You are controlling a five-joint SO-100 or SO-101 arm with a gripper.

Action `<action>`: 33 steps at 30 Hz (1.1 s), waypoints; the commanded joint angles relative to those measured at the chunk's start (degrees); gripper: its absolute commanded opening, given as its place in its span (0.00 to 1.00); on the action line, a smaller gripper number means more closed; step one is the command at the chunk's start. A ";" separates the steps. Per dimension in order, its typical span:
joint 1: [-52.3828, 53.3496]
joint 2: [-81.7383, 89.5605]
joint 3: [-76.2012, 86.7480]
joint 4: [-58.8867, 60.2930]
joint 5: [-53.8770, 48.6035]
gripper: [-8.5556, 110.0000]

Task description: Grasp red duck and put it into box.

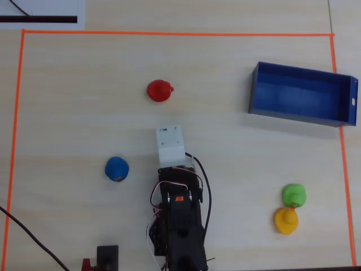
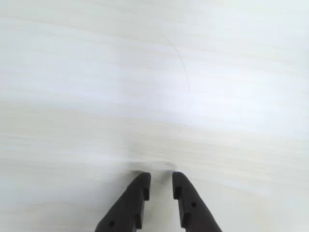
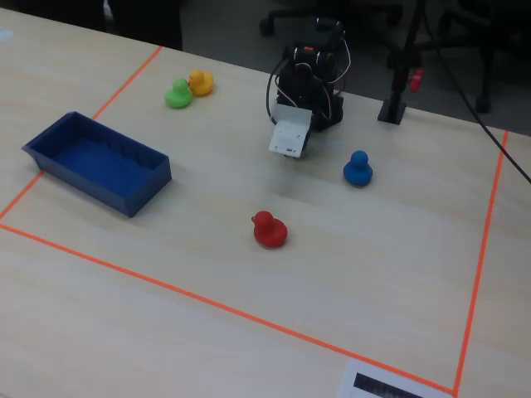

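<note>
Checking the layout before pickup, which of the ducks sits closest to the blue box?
The green duck. It sits just on the box side of the yellow duck it touches; the red duck and blue duck lie farther off.

The table [image 1: 237, 169] looks like pale wood laminate, smooth with a faint grain and a soft shine. The red duck [image 1: 159, 90] near its middle seems smooth, slightly glossy plastic. The box [image 1: 303, 118] at the right edge looks like matt blue plastic. The gripper [image 2: 161, 180] fingers [image 2: 133, 203] are black matt plastic.
</note>
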 commanded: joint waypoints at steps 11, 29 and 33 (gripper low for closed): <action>0.35 -0.09 -0.26 1.32 0.18 0.10; 0.35 -0.09 -0.26 1.32 0.18 0.07; 0.35 -0.09 -0.26 1.32 0.09 0.07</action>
